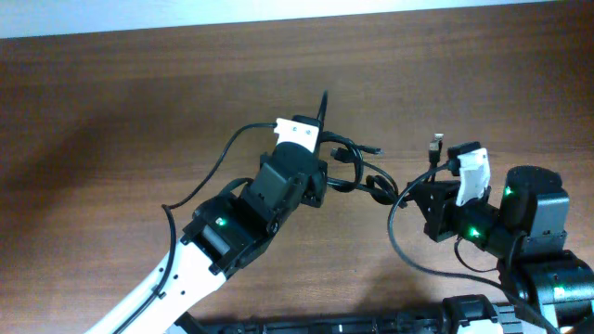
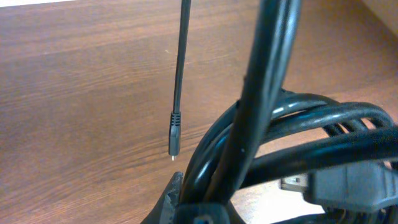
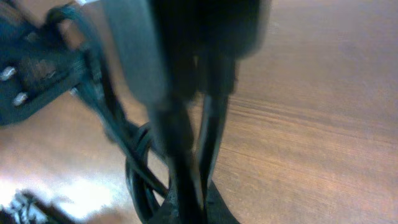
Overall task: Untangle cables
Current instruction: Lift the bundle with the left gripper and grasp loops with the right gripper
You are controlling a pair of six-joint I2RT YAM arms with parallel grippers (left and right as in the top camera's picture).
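The black cables (image 1: 360, 174) hang tangled in a bundle above the wooden table between my two grippers. My left gripper (image 1: 325, 178) is shut on the left side of the bundle. In the left wrist view thick black loops (image 2: 298, 121) run up out of its jaws (image 2: 205, 210), and a thin cable with a small plug (image 2: 175, 134) hangs just above the table. My right gripper (image 1: 434, 186) is shut on cable strands (image 3: 186, 143) that rise through its jaws (image 3: 193, 208). A USB plug end (image 1: 434, 144) sticks up above it.
The wooden table (image 1: 111, 111) stretches out to the left and to the back. A thicker black arm wire (image 1: 200, 190) arcs beside the left arm. A cable loop (image 1: 408, 255) lies in front of the right arm. The right arm's base (image 1: 548, 278) is at the lower right.
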